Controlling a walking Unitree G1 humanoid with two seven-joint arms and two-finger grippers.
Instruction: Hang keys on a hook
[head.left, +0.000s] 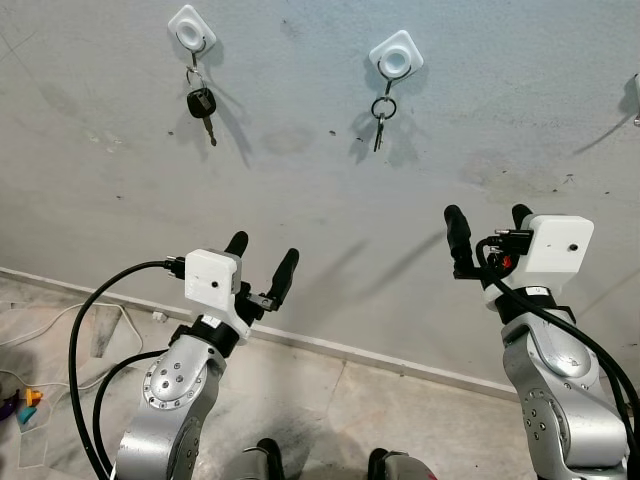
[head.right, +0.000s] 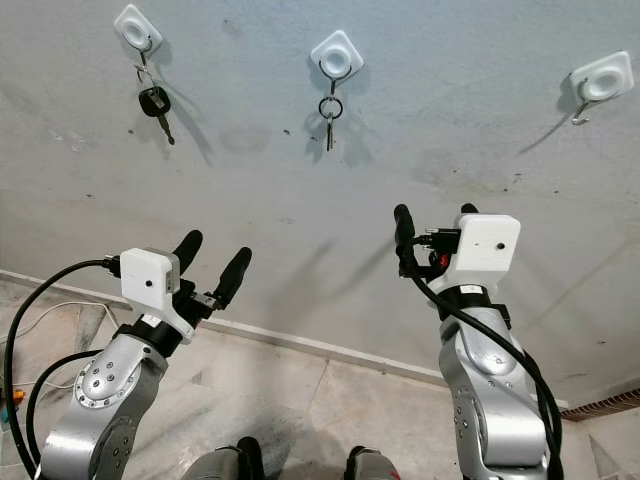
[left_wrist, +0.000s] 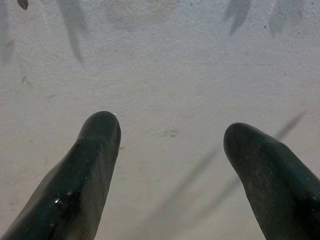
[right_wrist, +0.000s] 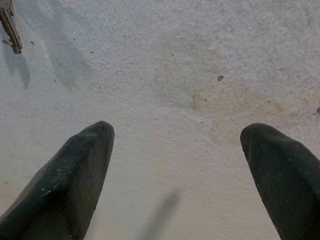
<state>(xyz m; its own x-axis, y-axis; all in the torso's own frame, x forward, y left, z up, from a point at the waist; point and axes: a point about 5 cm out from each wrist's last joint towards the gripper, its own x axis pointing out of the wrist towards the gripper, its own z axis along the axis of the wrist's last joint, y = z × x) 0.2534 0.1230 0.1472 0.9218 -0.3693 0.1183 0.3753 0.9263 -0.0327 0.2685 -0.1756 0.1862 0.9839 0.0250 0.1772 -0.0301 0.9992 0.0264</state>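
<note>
My left gripper (head.left: 262, 258) is raised in front of the grey plaster wall (head.left: 300, 190), its two long black fingers spread wide with nothing between them; the left wrist view shows only bare wall past the fingertips (left_wrist: 102, 125). My right gripper (head.left: 490, 225) is up as well, fingers parted just as wide and holding nothing, pointed at the same wall.

The small silver key on a dark metal ring (head.left: 381, 115) hangs from the middle white square plastic hook (head.left: 395, 56), which I take as my landmark. The ring sits on the hook's bend and the key dangles straight down against the wall, casting a shadow beside it. In the right wrist view the tip of a key (right_wrist: 10, 30) shows in a corner.

To the left of that middle hook, at about the same height, a second white square hook (head.left: 190, 28) carries a black-headed car key (head.left: 202, 105) on its own ring. To the right of the middle hook, well apart, a third white square hook (head.right: 603, 78) is fixed to the wall.

Both grippers are well below the middle hook, the left one lower and to its left, the right one lower and to its right. Below them a pale skirting strip (head.left: 400, 362) meets the tiled floor (head.left: 330, 420), with black cables (head.left: 85, 330) looping off my left arm.
</note>
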